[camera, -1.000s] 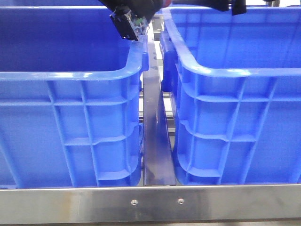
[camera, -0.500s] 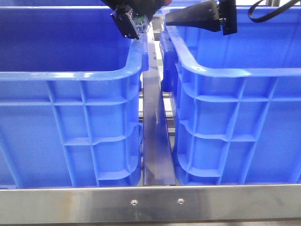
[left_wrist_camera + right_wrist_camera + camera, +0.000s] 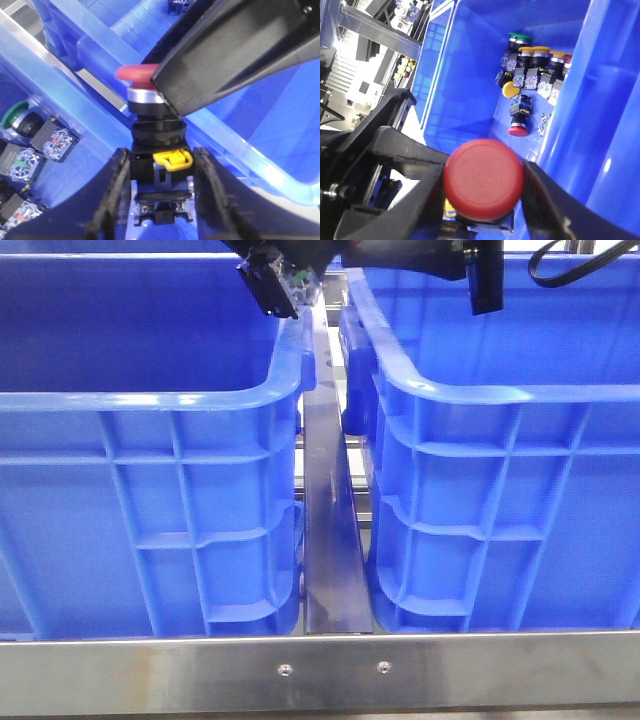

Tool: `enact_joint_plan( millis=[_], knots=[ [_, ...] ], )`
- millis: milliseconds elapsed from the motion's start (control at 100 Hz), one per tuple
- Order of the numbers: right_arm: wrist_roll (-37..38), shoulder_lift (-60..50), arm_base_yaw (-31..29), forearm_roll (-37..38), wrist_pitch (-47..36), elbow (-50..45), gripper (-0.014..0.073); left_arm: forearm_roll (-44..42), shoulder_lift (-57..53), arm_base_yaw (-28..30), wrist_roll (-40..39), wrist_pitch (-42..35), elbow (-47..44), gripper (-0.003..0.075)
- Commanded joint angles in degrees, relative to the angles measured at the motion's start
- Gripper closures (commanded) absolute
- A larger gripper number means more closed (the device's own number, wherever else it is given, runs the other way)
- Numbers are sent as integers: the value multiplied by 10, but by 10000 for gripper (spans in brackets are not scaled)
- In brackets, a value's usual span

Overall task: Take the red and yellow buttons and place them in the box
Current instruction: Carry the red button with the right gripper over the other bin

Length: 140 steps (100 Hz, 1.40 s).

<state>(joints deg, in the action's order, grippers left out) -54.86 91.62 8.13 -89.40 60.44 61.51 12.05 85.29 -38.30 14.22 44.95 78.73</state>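
My left gripper (image 3: 162, 192) is shut on the black body of a red button (image 3: 136, 74), which has a silver collar and a yellow clip. It holds the button high over the gap between the two blue crates, at the left box's far right corner (image 3: 285, 285). My right gripper (image 3: 485, 197) has one finger (image 3: 235, 50) on each side of the same red cap (image 3: 483, 179) and touches it on both sides. Yellow-capped buttons (image 3: 540, 50) lie on a crate floor below. The left box (image 3: 150, 400) and right box (image 3: 500, 395) stand side by side.
Several more buttons lie in the crate: a green one (image 3: 520, 36), a loose yellow cap (image 3: 511, 89) and another red one (image 3: 518, 129). A green button (image 3: 15, 114) and contact blocks (image 3: 52, 142) show in the left wrist view. A steel bar (image 3: 330, 520) runs between the crates.
My right gripper has come in from the right and risen to the button's cap. My left gripper has kept hold of the button and barely moved.
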Motion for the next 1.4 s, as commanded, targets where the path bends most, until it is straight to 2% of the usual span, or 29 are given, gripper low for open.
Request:
enact_joint_plan(
  millis=[0, 80, 200, 270, 450, 610, 820, 930, 1010, 1230, 1390],
  knots=[
    [-12, -23, 0, -38, 32, 18, 381, 11, -23, -4, 9, -38, 16, 608],
    [-12, -23, 0, -38, 32, 18, 381, 11, -23, -4, 10, -38, 16, 501],
    [-12, -23, 0, -38, 34, 18, 381, 11, -23, -4, 11, -41, 16, 259],
    [-12, -23, 0, -39, 37, 18, 381, 11, -23, -4, 5, -49, 16, 202],
    [-13, -27, -18, -75, 52, 25, 381, 11, -30, -4, 5, -54, 16, 209],
    [-15, -32, -77, -79, 55, 54, 381, 19, -50, -4, 4, -66, 16, 210],
    [-137, -39, -157, -74, 29, 62, 381, 19, -59, -4, 4, -73, 16, 210],
    [-188, -39, -174, -39, -22, 62, 381, 20, -59, -4, 4, -69, 16, 210],
    [-209, -39, -174, 14, -81, 62, 381, 20, -59, -4, 4, -69, 16, 210],
    [-215, -39, -166, 107, -256, 62, 382, 30, -59, -4, 4, -68, 16, 210],
    [-219, -35, -166, 123, -317, 62, 382, 32, -59, -4, 4, -68, 16, 210]
  ],
)
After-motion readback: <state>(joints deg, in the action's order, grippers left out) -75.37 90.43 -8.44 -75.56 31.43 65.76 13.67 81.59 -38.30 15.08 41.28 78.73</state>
